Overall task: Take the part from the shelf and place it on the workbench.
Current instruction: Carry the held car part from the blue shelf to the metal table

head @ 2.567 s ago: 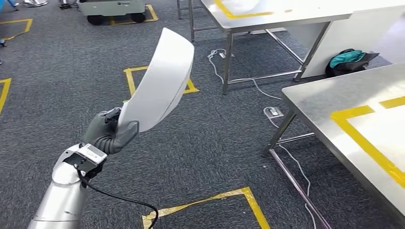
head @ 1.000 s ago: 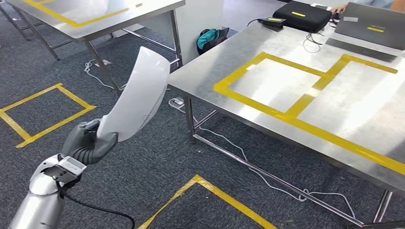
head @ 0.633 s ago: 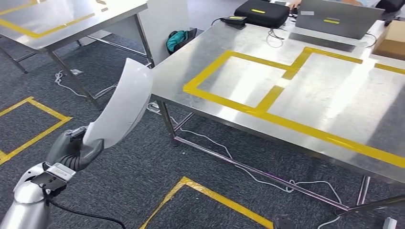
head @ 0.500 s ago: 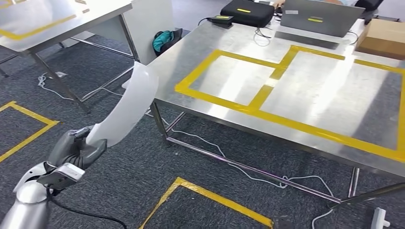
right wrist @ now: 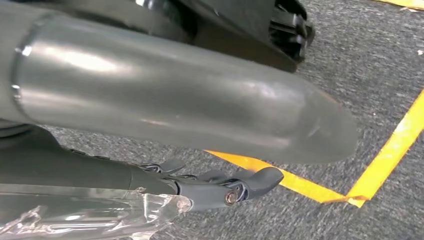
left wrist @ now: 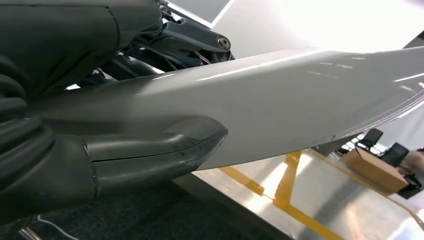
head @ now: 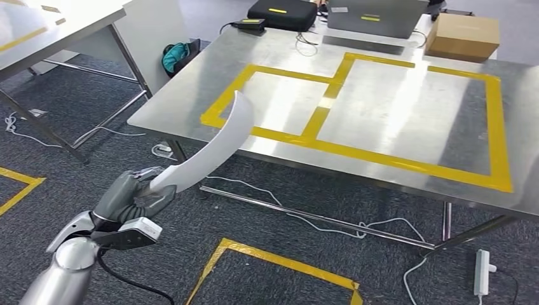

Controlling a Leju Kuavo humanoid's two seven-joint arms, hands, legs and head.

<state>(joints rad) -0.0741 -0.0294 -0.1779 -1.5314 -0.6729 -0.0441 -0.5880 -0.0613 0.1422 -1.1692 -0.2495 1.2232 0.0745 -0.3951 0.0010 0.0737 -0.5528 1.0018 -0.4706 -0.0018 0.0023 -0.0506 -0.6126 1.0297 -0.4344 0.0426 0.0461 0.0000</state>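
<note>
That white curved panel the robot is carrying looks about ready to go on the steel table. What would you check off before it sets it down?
1. Grip: the left robot hand holds the white curved plastic panel by its lower end. Ok.
2. Landing spot: the bare area inside the yellow tape rectangles on the stainless steel workbench. Ok.
3. Obstacles: the brown cardboard box and black case sit at the far edge, outside the tape. Ok.
4. Position: the panel's tip overlaps the near table corner; the hand is over carpet. Not ok yet.
5. Clearance above the table edge: cannot tell.
6. Right robot hand: hangs over the floor, holding nothing. Ok.
</note>
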